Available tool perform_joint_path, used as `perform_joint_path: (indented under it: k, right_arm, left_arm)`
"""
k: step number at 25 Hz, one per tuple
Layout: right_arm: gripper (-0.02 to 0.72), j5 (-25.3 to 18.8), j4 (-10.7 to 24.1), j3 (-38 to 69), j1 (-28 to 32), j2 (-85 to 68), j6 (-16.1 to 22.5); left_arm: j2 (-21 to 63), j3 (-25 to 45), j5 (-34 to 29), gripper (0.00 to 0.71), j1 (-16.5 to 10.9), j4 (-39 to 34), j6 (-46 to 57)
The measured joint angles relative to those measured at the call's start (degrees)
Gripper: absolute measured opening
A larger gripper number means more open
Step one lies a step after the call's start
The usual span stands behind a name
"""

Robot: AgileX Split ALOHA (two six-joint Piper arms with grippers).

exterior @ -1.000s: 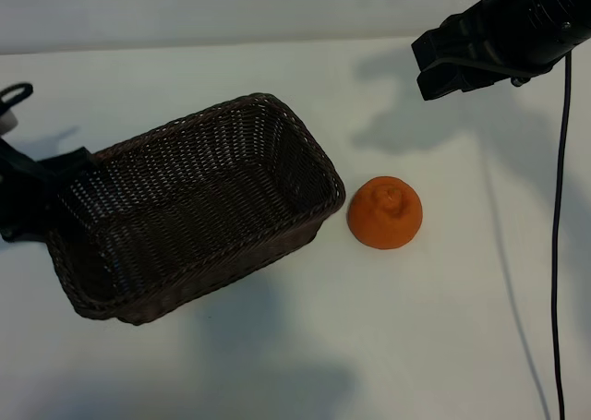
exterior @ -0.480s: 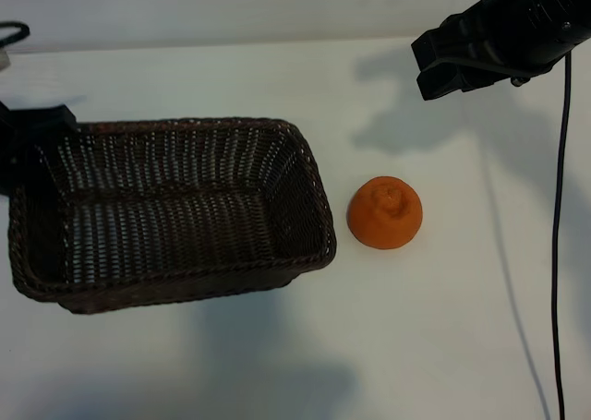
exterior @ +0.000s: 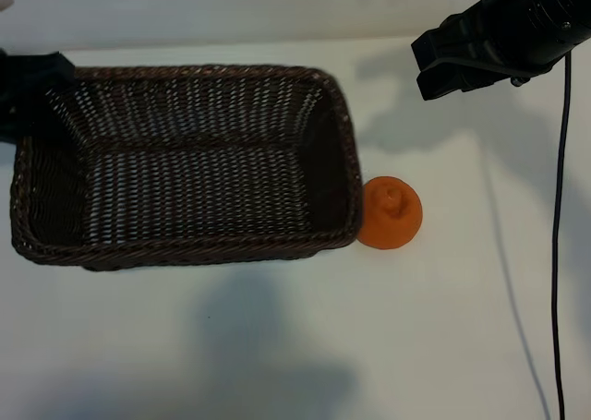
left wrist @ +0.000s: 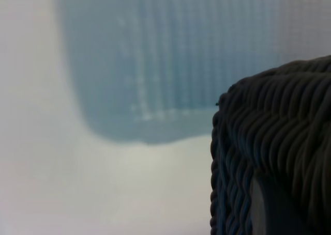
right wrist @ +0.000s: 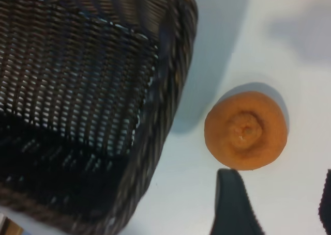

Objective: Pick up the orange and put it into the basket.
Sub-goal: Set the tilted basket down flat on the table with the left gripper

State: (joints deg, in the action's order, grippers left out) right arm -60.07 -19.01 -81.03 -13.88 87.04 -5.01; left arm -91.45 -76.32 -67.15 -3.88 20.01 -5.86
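1. The left claw [exterior: 37, 74] clamps the basket [exterior: 185, 245] at its end rim, holding it above the counter [exterior: 277, 346].
2. The orange [exterior: 392, 215] sits on the counter, at the basket's other end.
3. The right claw [right wrist: 274, 204] hangs wide and unladen over the orange.

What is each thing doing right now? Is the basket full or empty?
basket: empty, lifted off the table at its left end by the left gripper
orange: on the table, beside the basket's right end, not held
left gripper: shut on the basket's rim
right gripper: open, empty, hanging above the orange
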Motion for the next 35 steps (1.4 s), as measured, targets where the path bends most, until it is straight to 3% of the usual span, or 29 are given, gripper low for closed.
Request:
perform_joint_path:
  k: [17, 35]
  right_arm:
    - [0.410, 0.00, 0.00, 0.00, 0.00, 0.00, 0.00]
    - [0.410, -0.05, 0.00, 0.00, 0.00, 0.00, -0.04]
  left_arm:
    - [-0.47, -0.71, 1.75, 0.161, 0.00, 5.95, -8.95]
    - [-11.94, -0.76, 4.74, 0.161, 0.00, 8.91, -9.47]
